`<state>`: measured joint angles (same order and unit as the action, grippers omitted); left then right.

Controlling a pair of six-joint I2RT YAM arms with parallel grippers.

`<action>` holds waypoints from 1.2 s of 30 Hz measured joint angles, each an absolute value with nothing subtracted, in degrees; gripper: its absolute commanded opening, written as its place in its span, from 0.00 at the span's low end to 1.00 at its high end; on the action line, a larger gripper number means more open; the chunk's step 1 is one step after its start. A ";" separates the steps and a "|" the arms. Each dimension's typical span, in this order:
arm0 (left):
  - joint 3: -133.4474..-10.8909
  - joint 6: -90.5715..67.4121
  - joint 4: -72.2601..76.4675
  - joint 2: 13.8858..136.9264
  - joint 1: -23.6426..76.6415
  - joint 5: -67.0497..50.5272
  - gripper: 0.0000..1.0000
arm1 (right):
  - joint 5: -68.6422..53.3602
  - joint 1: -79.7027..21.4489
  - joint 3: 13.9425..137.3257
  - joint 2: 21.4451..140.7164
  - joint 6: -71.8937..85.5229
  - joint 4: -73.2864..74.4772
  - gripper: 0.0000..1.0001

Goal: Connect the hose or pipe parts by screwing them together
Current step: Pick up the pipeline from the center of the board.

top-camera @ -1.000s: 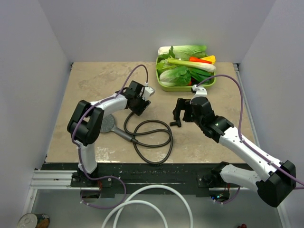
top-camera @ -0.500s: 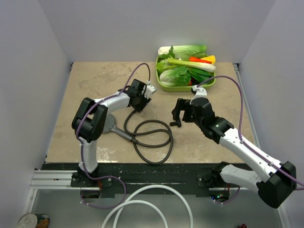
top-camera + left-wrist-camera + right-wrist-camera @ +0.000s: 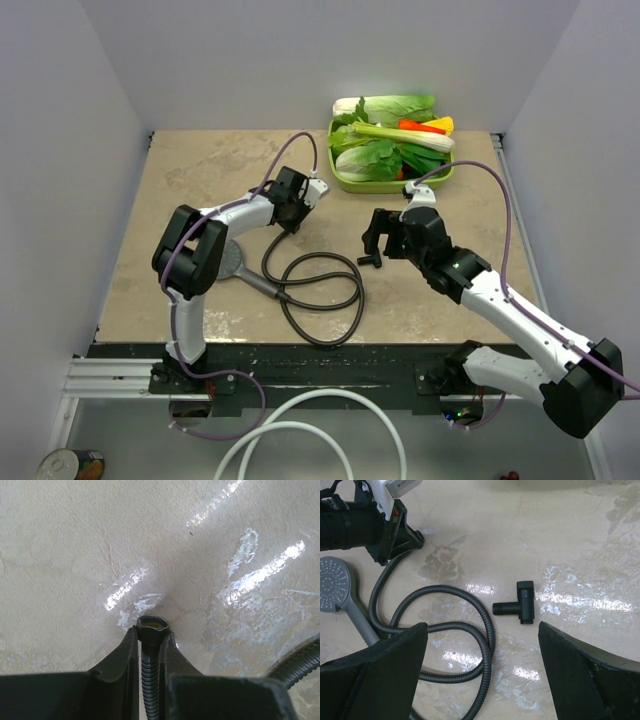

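Beige marbled tabletop [image 3: 200, 170] carries the small black T-shaped fitting [image 3: 520, 605], which the right gripper [image 3: 480, 627] hovers over spread wide, while left of that fitting the left gripper [image 3: 150, 633] pinches the black hose [image 3: 150, 680] just behind its end nut [image 3: 152, 625], so it seems wise to lift gently and keep the nut square to the fitting's thread.

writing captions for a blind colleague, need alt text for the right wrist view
A small black T-fitting lies on the beige table between the wide-open fingers of the right gripper. Left of it the black hose loops, one end held by the left gripper at top left, with the grey shower head at the left edge.
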<state>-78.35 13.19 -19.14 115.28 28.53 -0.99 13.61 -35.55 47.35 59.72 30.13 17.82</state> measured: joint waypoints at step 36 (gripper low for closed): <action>-49.28 0.40 -9.72 54.92 28.91 -46.19 0.00 | 14.15 -28.60 50.68 84.16 29.52 16.38 0.84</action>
<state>-49.28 0.40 -9.72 54.92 28.91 -46.19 14.15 -28.60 50.68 84.16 29.52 16.38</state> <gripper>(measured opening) 0.240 0.844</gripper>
